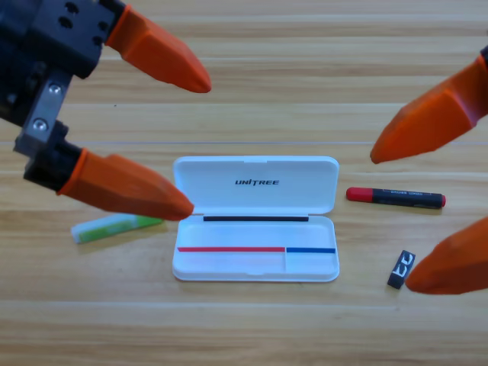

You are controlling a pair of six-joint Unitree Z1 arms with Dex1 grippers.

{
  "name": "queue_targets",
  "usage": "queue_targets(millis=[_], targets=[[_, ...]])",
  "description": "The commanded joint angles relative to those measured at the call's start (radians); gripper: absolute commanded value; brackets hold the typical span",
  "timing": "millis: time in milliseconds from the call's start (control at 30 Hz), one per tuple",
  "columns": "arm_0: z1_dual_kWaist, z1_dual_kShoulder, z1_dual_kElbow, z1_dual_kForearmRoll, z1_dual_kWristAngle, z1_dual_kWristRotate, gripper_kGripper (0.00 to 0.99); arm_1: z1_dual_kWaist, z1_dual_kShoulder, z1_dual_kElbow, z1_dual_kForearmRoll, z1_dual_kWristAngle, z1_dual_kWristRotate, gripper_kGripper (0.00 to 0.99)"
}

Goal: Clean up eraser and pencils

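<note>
High view, left tool (200, 141): at the upper left of the frame, large and near the camera, its two orange jaws spread wide apart and gripping nothing; one tip points toward the top centre, the other lies over the left edge of the white case.
Left arm: comes in from the upper left corner; black body with a metal bracket showing between the jaws.
Right tool (390, 221): at the right edge, partly cut off, jaws released and far apart, nothing between them; the upper tip sits above the black pencil, the lower tip just beside the eraser.
White case (255, 221): middle of the table, lid laid open toward the top; smooth glossy plastic with rounded corners.
Green pencil (114, 227): pale green and white stick, lying left of the case, its right end hidden under the left tool's lower jaw.
Black pencil (396, 197): black barrel with a red cap end, lying level, right of the lid.
Eraser (401, 268): small black block with white marks, lower right of the case.
Table (252, 335): pale wood planks with grain running sideways.
</note>
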Motion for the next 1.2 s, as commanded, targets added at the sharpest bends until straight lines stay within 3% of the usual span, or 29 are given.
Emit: queue_targets(millis=[33, 333, 633, 700, 767, 833, 1000, 1200], targets=[[-0.019, 0.017, 0.025, 0.009, 0.013, -0.005, 0.966, -0.013, 0.018, 0.051, 0.018, -0.040, -0.015, 0.946], [-0.019, 0.012, 0.026, 0.009, 0.022, -0.005, 0.966, -0.038, -0.036, 0.078, 0.018, -0.089, -0.001, 0.946], [-0.018, 0.004, 0.020, 0.019, 0.073, -0.008, 0.966, -0.277, 0.058, 0.101, 0.061, -0.129, 0.172, 0.945], [-0.018, 0.011, 0.000, 0.026, 0.165, -0.011, 0.966, -0.326, 0.119, 0.071, 0.099, -0.198, 0.277, 0.945], [-0.010, 0.020, -0.012, 0.026, 0.289, -0.005, 0.968, -0.337, 0.171, 0.059, 0.105, -0.307, 0.375, 0.945], [0.019, 0.020, -0.009, 0.023, 0.393, 0.042, 0.966, -0.349, 0.220, 0.033, 0.133, -0.377, 0.461, 0.945], [0.147, 0.023, 0.016, 0.025, 0.519, 0.196, 0.960, -0.361, 0.299, 0.045, 0.136, -0.403, 0.662, 0.956], [0.277, 0.084, 0.052, 0.031, 0.534, 0.289, 0.956, -0.363, 0.406, 0.064, 0.134, -0.388, 0.947, 0.976]])
